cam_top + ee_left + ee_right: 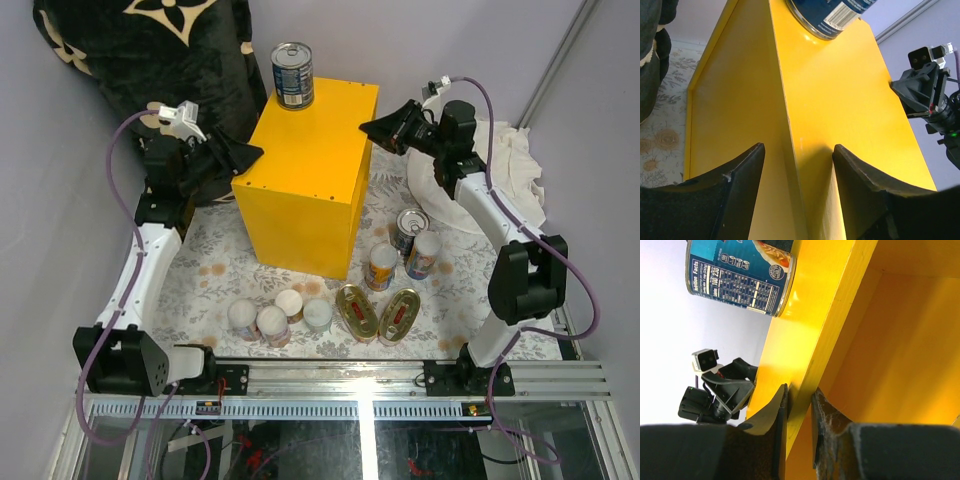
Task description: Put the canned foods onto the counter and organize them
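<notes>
Plainly, the yellow cabinet (305, 190) is the bulkiest thing to manage: a stiff board box, likely weighty, with slick painted faces, so only its thin panel edges offer purchase. The right claw (800, 396) is clenched on one such edge, a finger on each face. The left claw (797, 150) sits astride the opposite top edge, fingers parted, neither visibly touching the board. Just beyond the left claw's tips a tall blue-labelled can (292, 75) stands on the cabinet top. It looks rigid, smooth and probably dense, and could slide if the box tilts. Below and nearward of the right claw, on the floral mat (210, 270), stand orange-label cans (381, 267) and white-lidded cans (272, 322). Two flat oval tins (356, 310) lie there too, best pinched across their narrow width.
</notes>
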You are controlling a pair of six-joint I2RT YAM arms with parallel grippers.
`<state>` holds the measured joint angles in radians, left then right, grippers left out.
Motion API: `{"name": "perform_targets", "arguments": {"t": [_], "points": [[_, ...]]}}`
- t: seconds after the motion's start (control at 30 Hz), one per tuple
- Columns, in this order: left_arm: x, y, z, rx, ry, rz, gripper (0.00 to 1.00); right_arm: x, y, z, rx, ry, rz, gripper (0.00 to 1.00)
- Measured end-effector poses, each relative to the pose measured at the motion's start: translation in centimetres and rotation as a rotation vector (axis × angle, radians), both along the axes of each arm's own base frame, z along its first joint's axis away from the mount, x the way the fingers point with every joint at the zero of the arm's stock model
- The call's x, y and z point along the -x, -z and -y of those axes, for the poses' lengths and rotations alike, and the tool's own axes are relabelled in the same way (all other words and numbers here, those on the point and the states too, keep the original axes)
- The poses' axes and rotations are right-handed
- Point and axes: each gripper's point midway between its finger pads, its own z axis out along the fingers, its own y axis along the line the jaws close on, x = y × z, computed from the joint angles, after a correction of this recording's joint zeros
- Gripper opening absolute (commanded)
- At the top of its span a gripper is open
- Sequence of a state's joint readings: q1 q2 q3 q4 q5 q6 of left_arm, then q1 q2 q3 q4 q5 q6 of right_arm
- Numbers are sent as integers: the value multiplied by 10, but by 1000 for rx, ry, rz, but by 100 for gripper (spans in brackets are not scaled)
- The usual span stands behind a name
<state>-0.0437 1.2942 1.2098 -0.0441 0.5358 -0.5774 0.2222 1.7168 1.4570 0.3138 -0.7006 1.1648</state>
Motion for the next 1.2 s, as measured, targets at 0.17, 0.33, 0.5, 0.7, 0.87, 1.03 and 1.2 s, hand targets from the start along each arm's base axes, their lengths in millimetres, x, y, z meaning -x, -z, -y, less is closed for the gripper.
{"name": "perform_targets", "arguments": {"t": [0.17, 0.33, 0.5, 0.7, 0.87, 1.03, 1.2], "points": [[17, -1, -3, 21, -8, 11, 57, -4, 0, -3, 0, -5, 8, 0], [29, -1, -1, 35, 3, 7, 59, -8, 0, -7, 2, -9, 13, 0], [35, 2, 2, 42, 17, -8, 67, -12, 0, -11, 4, -14, 18, 18], [29, 4, -2, 5, -12, -62, 79, -6, 0, -22, 26, -51, 68, 58], [23, -6, -12, -43, -67, -59, 91, 14, 10, -29, 11, -113, 74, 63], [22, -28, -23, -77, -131, -3, 100, 23, -6, 8, 32, -32, 107, 77], [35, -48, -38, -97, -220, 65, 100, 66, -42, 50, 93, 130, 241, 93]]}}
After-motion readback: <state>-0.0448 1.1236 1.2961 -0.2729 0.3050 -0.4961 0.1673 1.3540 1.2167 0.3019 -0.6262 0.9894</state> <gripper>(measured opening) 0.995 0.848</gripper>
